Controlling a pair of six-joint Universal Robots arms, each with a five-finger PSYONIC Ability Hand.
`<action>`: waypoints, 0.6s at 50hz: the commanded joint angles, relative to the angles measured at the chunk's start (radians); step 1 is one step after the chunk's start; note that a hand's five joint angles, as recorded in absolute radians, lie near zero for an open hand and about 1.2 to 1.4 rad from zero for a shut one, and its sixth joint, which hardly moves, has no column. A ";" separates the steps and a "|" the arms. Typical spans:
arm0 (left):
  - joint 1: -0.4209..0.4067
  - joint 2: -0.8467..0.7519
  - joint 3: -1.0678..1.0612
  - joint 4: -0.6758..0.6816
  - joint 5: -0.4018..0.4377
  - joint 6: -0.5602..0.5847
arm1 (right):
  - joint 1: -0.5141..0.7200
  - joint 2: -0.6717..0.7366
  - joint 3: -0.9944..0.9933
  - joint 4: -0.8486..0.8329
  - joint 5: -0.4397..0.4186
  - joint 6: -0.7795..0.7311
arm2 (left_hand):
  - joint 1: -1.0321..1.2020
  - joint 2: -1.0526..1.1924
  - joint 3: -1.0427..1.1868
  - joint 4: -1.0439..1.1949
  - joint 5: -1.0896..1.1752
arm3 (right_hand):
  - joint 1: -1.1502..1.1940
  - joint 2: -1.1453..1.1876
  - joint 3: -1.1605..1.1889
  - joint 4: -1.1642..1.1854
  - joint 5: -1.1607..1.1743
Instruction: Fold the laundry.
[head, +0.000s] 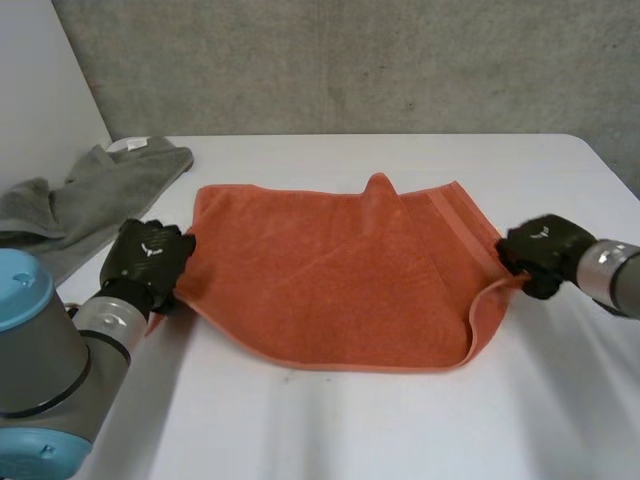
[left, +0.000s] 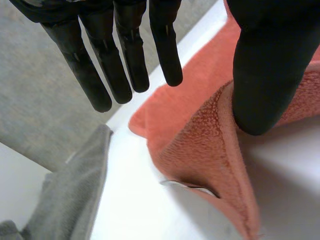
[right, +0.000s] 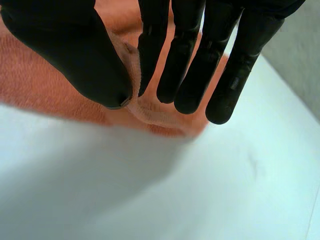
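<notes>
- Main risk: the two hands grip unevenly. The left hand (head: 148, 255) does not look closed on the orange towel (head: 330, 280), so if both arms lift, that side could slide off and the towel would swing from the right hand (head: 540, 250) alone.
- Second risk: the right hand's hold takes in only a narrow strip of edge. A quick pull could tug the terry cloth out from between thumb and finger.
- Third risk: the towel lies uneven, with a peak at its far edge and its right side doubled over. A fold made from here would likely come out crooked.
- The orange towel lies in the middle of the white table (head: 400, 420), between the two hands.
- In the left wrist view, the fingers (left: 125, 55) are straight and slightly spread, held apart from the thumb and above the cloth. The towel's left edge rises in a ridge up to the thumb tip. I judge this touching, not pinching.
- In the right wrist view, a raised fold of the towel's right edge sits pinched between the thumb and the nearest finger (right: 150, 55). The other fingers reach straight out over the towel's edge.
- A grey towel (head: 90, 195) lies crumpled at the table's far left, just beyond the left hand, apart from the orange one.
</notes>
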 joint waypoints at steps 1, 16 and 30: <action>0.030 -0.050 0.000 -0.030 0.003 0.000 | -0.064 -0.062 0.140 -0.079 0.008 0.125 | 0.030 0.033 0.032 0.037 0.044 | 0.418 0.224 0.217 0.209 0.232; 0.093 -0.082 0.007 -0.042 0.003 -0.003 | -0.108 -0.135 0.292 -0.285 0.068 0.208 | 0.044 0.048 0.047 0.052 0.059 | 0.418 0.224 0.217 0.209 0.232; 0.086 -0.081 0.012 -0.043 0.003 -0.003 | -0.104 -0.184 0.402 -0.276 -0.013 0.041 | 0.567 0.570 0.570 0.575 0.581 | -0.529 -0.722 -0.730 -0.738 -0.715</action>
